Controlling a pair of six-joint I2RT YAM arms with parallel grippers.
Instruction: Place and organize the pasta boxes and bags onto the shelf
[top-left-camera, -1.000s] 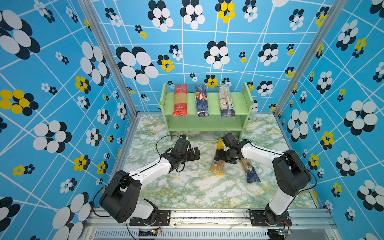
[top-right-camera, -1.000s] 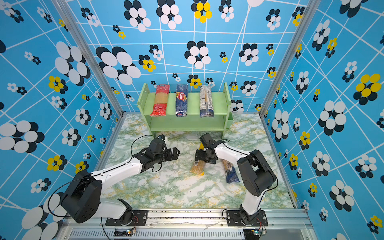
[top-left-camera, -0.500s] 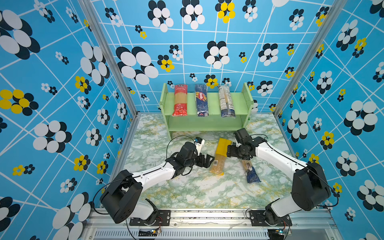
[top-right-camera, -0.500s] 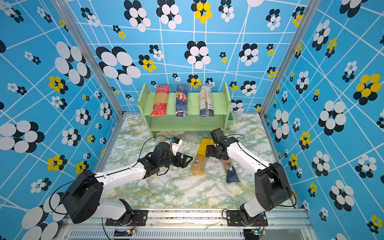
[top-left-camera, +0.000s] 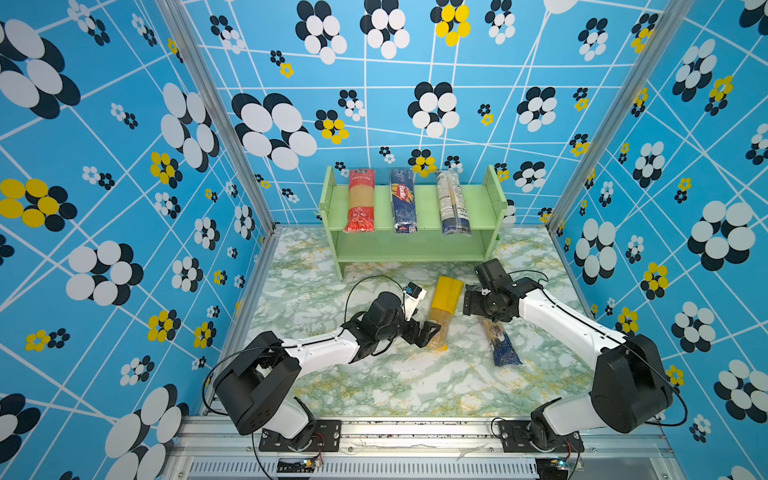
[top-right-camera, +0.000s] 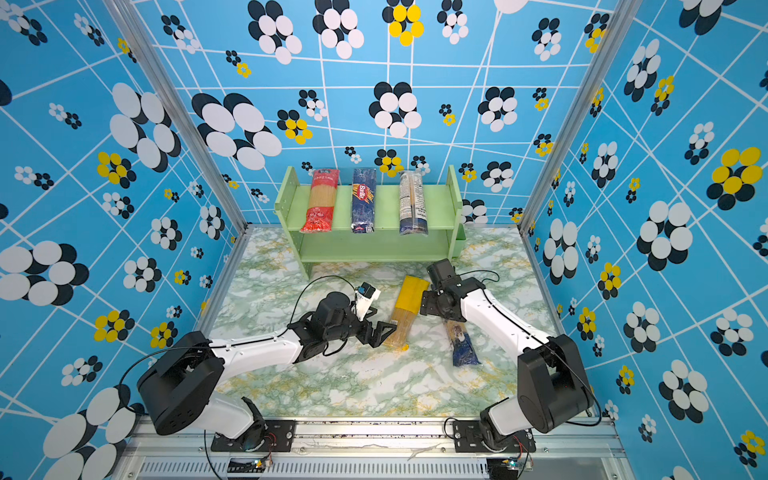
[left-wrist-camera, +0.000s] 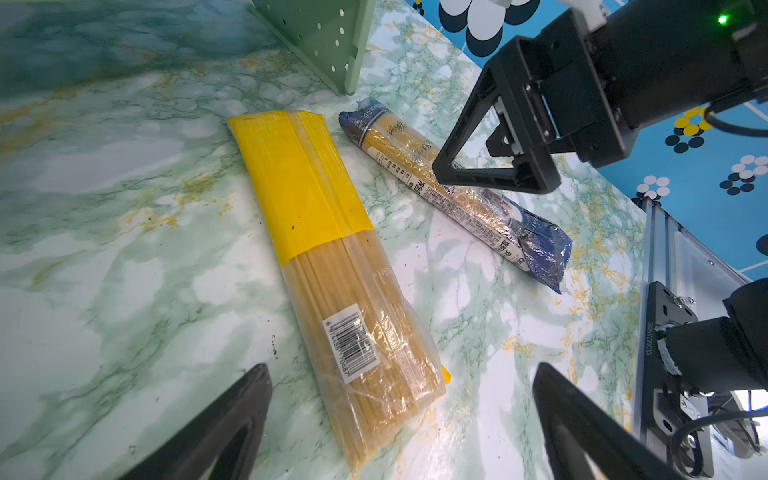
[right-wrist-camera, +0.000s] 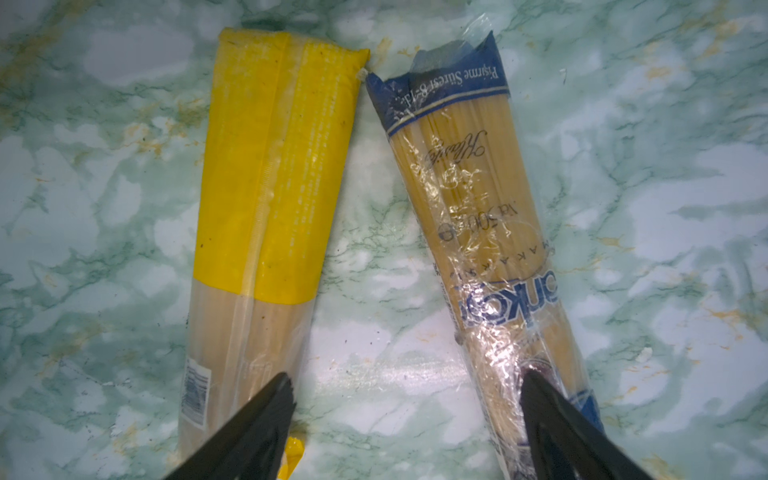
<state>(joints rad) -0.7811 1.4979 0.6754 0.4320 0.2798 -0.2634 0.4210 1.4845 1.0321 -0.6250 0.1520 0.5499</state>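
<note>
Pale green two-tier wooden shelf (top-left-camera: 409, 249) stands at the rear of the marbled tabletop (top-left-camera: 374, 386). Its upper tier carries, left to right: red spaghetti bag (top-left-camera: 360, 199), dark blue Barilla pack (top-left-camera: 402, 201), blue white-labelled pack (top-left-camera: 452, 203). Before it, yellow-topped clear bag (top-left-camera: 444, 307) lies left of blue-ended clear bag (top-left-camera: 500, 343).

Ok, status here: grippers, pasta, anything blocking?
Left gripper open, at yellow-topped spaghetti bag's clear end. Right gripper open, above it and blue-ended spaghetti bag. Both on table; three packs on shelf. Nothing blocking.
</note>
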